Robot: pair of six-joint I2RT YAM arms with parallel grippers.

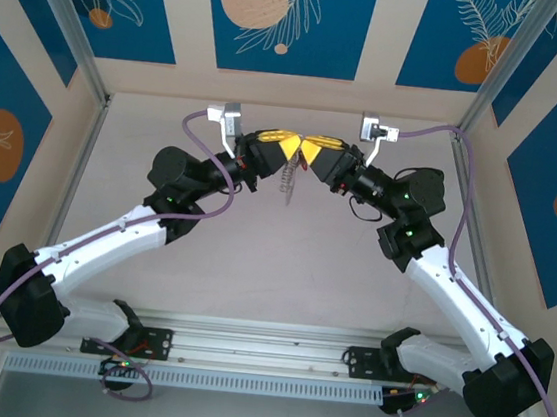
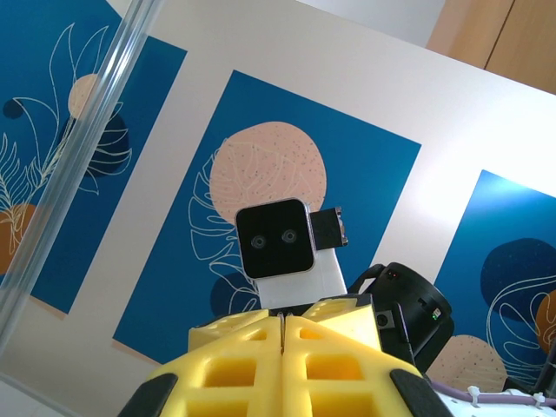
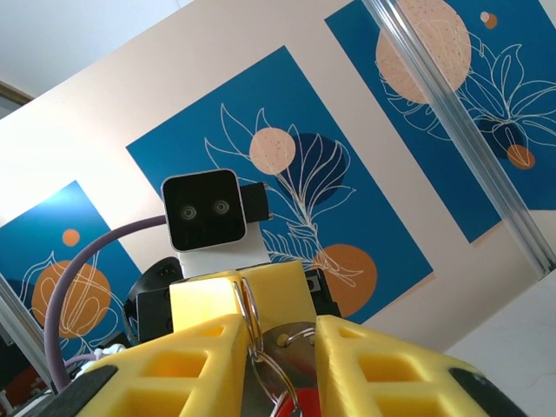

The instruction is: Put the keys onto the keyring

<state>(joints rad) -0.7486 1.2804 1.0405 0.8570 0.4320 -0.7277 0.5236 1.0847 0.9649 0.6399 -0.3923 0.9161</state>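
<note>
Left tool (image 2: 284,328) pinching shut on keyring (image 3: 246,306), loop sticking out toward right tool (image 3: 282,347), chain pieces (image 1: 288,181) dangling above bench (image 1: 252,266). Right tool facing tip to tip, jaws standing narrowly parted around red-headed key (image 3: 300,406); grip unclear. Key sitting just beside loop, right arm nearer.

Right gripper fingers (image 3: 382,365): matt yellow plastic, moulded. Keyring (image 3: 261,352): shiny bare metal. Key (image 3: 300,404): glossy red plastic head. Table (image 1: 253,256): matt, smooth. Frame post (image 3: 460,130): brushed metal. Cable (image 3: 78,287): smooth purple sheath.
</note>
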